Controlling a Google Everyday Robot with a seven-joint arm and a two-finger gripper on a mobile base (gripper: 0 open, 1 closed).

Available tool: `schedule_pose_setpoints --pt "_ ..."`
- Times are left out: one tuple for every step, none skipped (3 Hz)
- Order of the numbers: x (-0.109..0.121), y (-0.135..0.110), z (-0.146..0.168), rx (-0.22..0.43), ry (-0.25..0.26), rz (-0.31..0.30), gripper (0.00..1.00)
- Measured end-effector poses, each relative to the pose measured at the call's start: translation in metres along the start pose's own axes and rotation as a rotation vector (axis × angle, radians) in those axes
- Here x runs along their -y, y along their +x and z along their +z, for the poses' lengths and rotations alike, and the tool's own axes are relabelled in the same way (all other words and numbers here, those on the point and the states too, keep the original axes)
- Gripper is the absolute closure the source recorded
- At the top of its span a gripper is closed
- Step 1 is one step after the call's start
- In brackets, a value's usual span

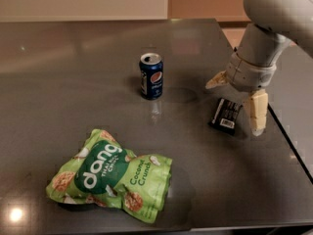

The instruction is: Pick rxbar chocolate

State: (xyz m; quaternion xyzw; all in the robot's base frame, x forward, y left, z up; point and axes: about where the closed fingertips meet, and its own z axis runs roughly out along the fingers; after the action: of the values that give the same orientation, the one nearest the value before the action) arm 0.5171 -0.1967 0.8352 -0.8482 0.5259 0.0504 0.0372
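The rxbar chocolate (225, 115) is a small flat black bar with white text and a barcode patch. It lies on the dark grey table (73, 72) near the right edge. My gripper (236, 99) hangs from the grey arm at the upper right, right over the bar's far end. Its two cream fingers are spread wide: one fingertip (215, 81) is to the bar's left and the other finger (257, 112) is to its right. The gripper is open and holds nothing. The arm leaves the bar's far end in view.
A blue Pepsi can (151, 76) stands upright in the middle of the table, left of the bar. A large green snack bag (111, 176) lies at the front left. The table's right edge (288, 141) runs a short way to the right of the bar.
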Motion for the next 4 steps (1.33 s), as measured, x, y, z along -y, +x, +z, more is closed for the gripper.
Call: schedule_pose_setpoints --pt "0.0014 0.0011 0.0059 -0.016 -0.007 -0.006 0.16" --pt "0.0016 0.0046 0.0104 -0.032 -0.010 -0.004 0.40" --pt "0.0018 0.0077 0.0098 -0.041 -0.009 0.005 0.63" --pt "0.0005 0.0098 0.0051 -0.049 -0.002 0.017 0.87"
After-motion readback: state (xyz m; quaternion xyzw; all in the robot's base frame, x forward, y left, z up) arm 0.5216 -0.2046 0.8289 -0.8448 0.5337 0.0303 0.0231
